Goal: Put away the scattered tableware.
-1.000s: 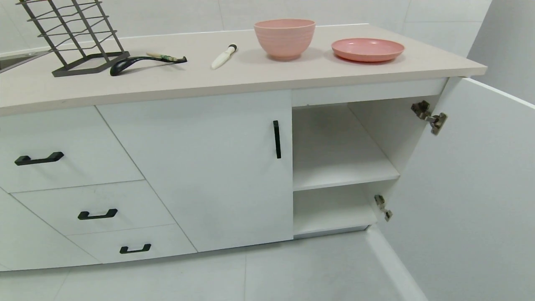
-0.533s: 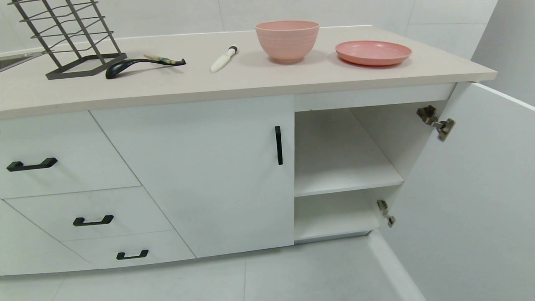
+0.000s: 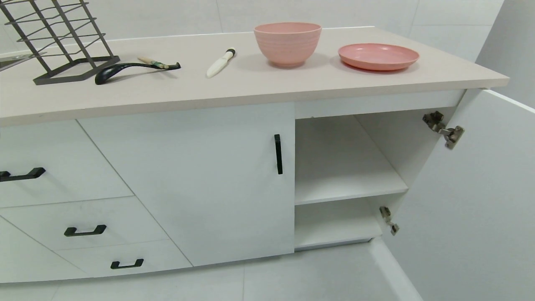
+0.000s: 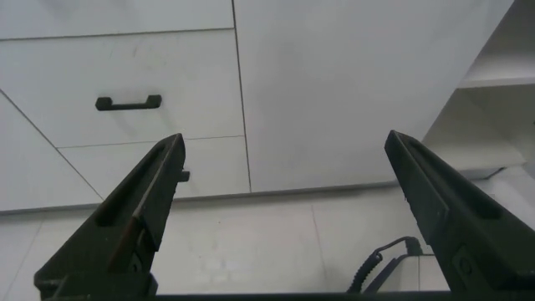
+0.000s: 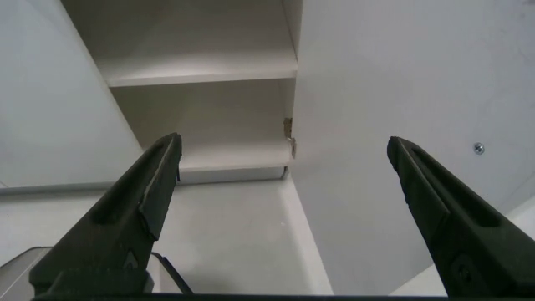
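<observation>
The tableware sits up on the counter (image 3: 250, 85), and nothing is put away yet. The pink plate (image 3: 378, 56) lies flat near the right end of the counter. The pink bowl (image 3: 287, 44) stands just to its left, near it but not touching. More to the left lies a knife with a white handle (image 3: 220, 63). It lies slanted, with its dark end toward the back edge and its pale end toward the front edge. Next comes a black ladle (image 3: 133, 69), lying longways along the counter, with its scoop end beside the foot of the wire rack (image 3: 58, 42) at the left back corner. A thin stick with a wooden end (image 3: 154, 62) lies right behind the ladle's handle. Right under the plate and bowl, the cupboard stands open, its door (image 3: 472, 200) swung out to the right and its middle shelf (image 3: 347, 184) bare. Both grippers are down low, with the tableware high above them. The left gripper (image 4: 284, 142) has its fingers spread wide and holds nothing; it faces the drawers (image 4: 125, 84) and the floor. The right gripper (image 5: 282, 144) is also spread wide with nothing in it, and it faces the open cupboard. I think the right arm is nearer to the plate and bowl, so it would have to go up to the counter first.
</observation>
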